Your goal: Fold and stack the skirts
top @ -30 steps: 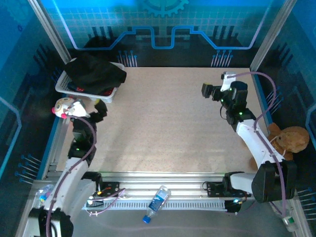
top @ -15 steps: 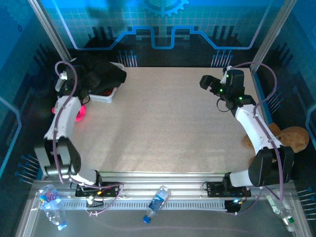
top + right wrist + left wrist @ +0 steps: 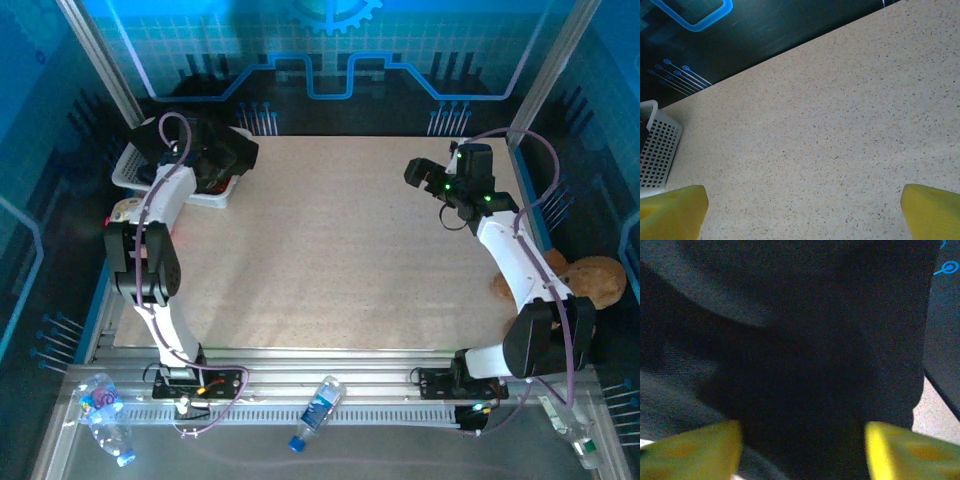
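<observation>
A black skirt (image 3: 215, 148) lies heaped over the white mesh basket (image 3: 128, 170) at the table's far left corner. My left gripper (image 3: 205, 162) reaches down into that heap. In the left wrist view the black skirt (image 3: 790, 340) covers almost everything. My yellow fingertips (image 3: 705, 450) stand apart there, narrower than full width, with black cloth lying in the gap of the left gripper (image 3: 800, 450). My right gripper (image 3: 415, 172) hovers open over bare table at the far right. In its wrist view the right gripper (image 3: 802, 210) has nothing between its fingers.
A pink-and-white plush toy (image 3: 122, 210) lies beside the table's left edge, below the basket. A brown plush (image 3: 590, 272) sits off the right edge. A plastic bottle (image 3: 318, 405) lies on the front rail. The basket's corner (image 3: 657, 150) appears at the left of the right wrist view.
My left arm has swung from the table's left side up over the basket and down onto the black skirt, and its jaws have narrowed. The right gripper has sunk slightly.
</observation>
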You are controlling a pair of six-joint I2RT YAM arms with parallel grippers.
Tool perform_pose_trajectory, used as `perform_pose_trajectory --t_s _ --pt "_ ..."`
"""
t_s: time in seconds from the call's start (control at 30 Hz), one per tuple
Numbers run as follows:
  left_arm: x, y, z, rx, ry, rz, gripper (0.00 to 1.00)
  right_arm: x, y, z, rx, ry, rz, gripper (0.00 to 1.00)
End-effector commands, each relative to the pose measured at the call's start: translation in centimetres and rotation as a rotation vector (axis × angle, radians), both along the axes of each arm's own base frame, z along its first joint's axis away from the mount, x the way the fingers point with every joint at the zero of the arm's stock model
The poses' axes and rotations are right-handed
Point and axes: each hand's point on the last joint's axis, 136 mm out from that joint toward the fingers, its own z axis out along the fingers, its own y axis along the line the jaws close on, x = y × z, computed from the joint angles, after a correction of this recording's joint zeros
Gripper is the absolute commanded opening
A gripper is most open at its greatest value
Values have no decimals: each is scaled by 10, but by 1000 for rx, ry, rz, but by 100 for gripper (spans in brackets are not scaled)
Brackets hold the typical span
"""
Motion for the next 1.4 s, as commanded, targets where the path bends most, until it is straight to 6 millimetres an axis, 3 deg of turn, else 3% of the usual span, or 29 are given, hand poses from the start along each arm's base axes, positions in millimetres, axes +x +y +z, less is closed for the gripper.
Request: perform_pose_trajectory --t_s 0.0,0.07,0.1,0.27,0.37,0.53,0.83,0.93,1.0,1.07,1.1,1.13,1.17,1.23,1.27,1.37 --pt "5 -2 21 -61 -99 50 19 -5 7 1 11 15 15 100" --pt "1 -6 44 -46 -171 21 3 -8 7 1 9 17 12 100" --pt "-2 -9 56 -34 -199 -4 0 -9 6 1 7 17 10 100" --pt "-22 -61 115 34 -322 -251 0 -11 -1 1 14 12 -40 100" --pt "-40 -108 123 58 -329 -391 0 -10 -3 1 49 -4 -83 100" --pt "-67 -187 93 39 -273 -501 0 -11 -9 -3 83 -13 -139 100" --pt "-123 -343 8 27 -81 -788 0 -34 -24 -27 26 46 -145 100" --pt "-144 -377 -6 5 -32 -927 0 -45 -25 -41 -26 101 -114 100" --pt "-154 -385 -8 -8 -24 -985 7 -52 -25 -53 -49 150 -94 100" --pt "-160 -380 -5 -9 -27 -1001 19 -59 -21 -63 -49 194 -58 100" --pt "-162 -376 -2 -2 -39 -1001 30 -62 -18 -67 -45 208 -42 100" --pt "-164 -369 5 5 -63 -994 55 -67 -15 -73 -38 230 -25 100" --pt "-164 -359 13 14 -89 -974 72 -72 -13 -81 -30 254 -10 100" --pt "-158 -335 20 32 -103 -903 92 -83 -12 -96 -19 316 -12 100" --pt "-153 -320 18 34 -84 -857 98 -89 -11 -106 3 355 -16 100" --pt "-133 -280 2 47 16 -750 99 -103 7 -127 122 439 13 99"
